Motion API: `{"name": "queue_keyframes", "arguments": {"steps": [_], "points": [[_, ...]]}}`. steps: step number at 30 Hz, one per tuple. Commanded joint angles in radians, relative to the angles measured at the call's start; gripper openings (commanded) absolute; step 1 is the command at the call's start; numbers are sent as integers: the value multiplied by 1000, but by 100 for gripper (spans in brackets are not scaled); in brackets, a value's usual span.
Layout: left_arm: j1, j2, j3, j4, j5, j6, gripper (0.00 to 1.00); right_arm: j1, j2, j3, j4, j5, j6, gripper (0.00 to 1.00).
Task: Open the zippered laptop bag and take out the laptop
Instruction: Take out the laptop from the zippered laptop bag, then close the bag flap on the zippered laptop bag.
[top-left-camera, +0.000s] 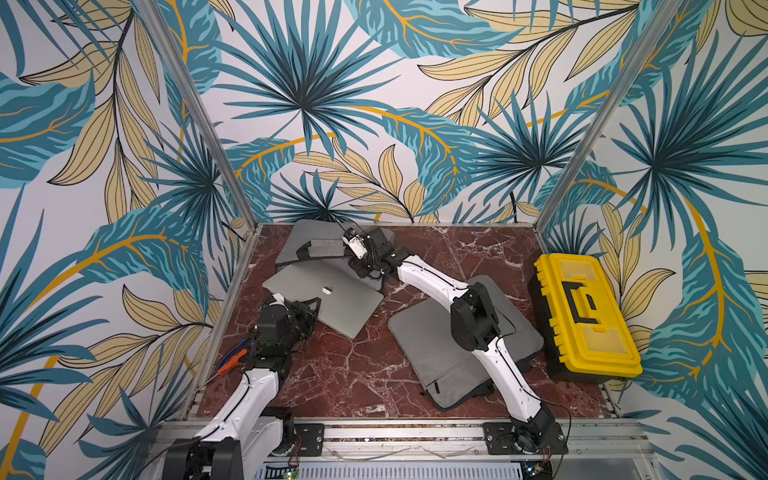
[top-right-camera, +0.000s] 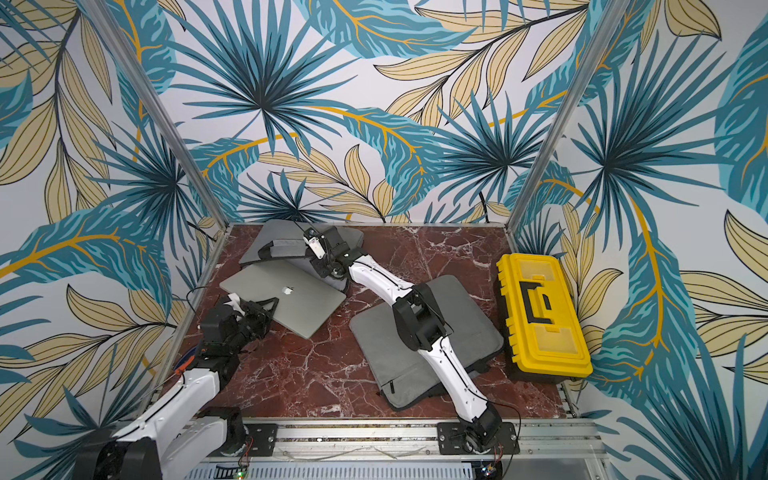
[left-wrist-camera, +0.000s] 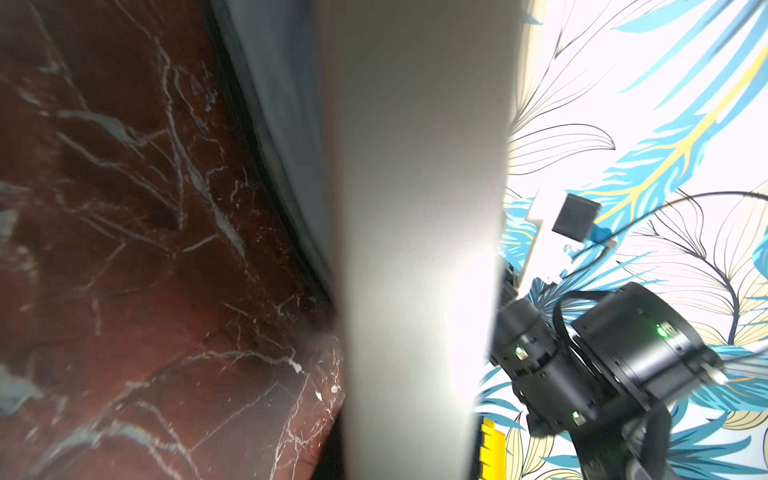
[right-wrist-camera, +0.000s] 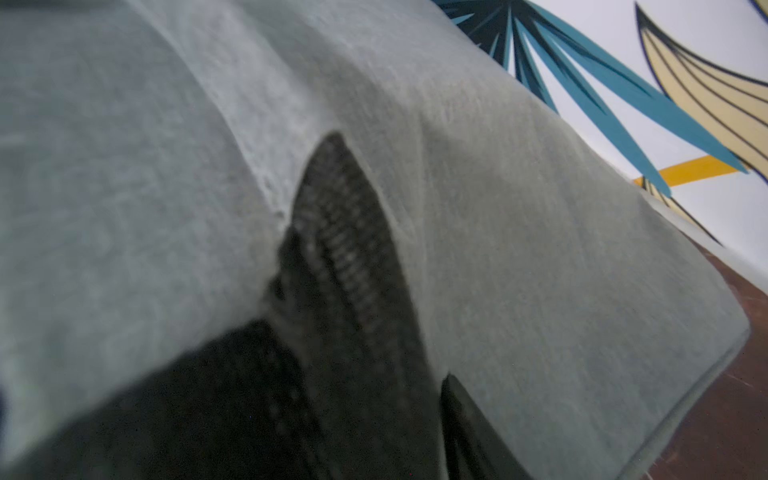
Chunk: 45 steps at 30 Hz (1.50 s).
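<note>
Left fingers (top-left-camera: 314, 302) clamp the slim silver laptop (top-left-camera: 332, 305); right fingers (top-left-camera: 376, 237) on woven grey bag (top-left-camera: 305, 232), gap unclear

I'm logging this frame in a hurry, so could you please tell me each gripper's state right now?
Left gripper: closed on the laptop.
Right gripper: at the laptop bag; open or closed cannot be told.
</note>
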Motion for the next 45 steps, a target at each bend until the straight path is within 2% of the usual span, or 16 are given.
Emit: {"name": "queue_keyframes", "arguments": {"steps": [1, 7, 9, 14, 20, 23, 28, 32, 39, 45], "points": [[5, -130, 20, -60, -37, 53, 0, 4, 30, 42, -52, -51, 56, 62], [7, -292, 18, -200, -56, 33, 0, 3, 12, 69, -164, -44, 143, 78], [6, -337, 26, -248, -71, 35, 0, 3, -10, 68, -201, -61, 182, 90], [6, -409, 64, -340, -97, 55, 0, 3, -80, 43, -266, -87, 289, 100], [6, -446, 105, -413, -103, 75, 0, -1, -212, -112, -250, -158, 395, 100], [6, -457, 106, -421, -104, 75, 0, -8, -299, -240, -195, -122, 463, 100], [6, -460, 103, -421, -110, 76, 0, -94, -394, -447, -65, -85, 654, 99], [7, -461, 106, -421, -115, 85, 0, -159, -401, -558, 52, -105, 772, 95], [6, -455, 112, -421, -123, 96, 0, -190, -282, -460, 45, -50, 832, 92], [7, -455, 108, -420, -122, 93, 0, -204, -141, -314, 31, -73, 893, 92]]}}
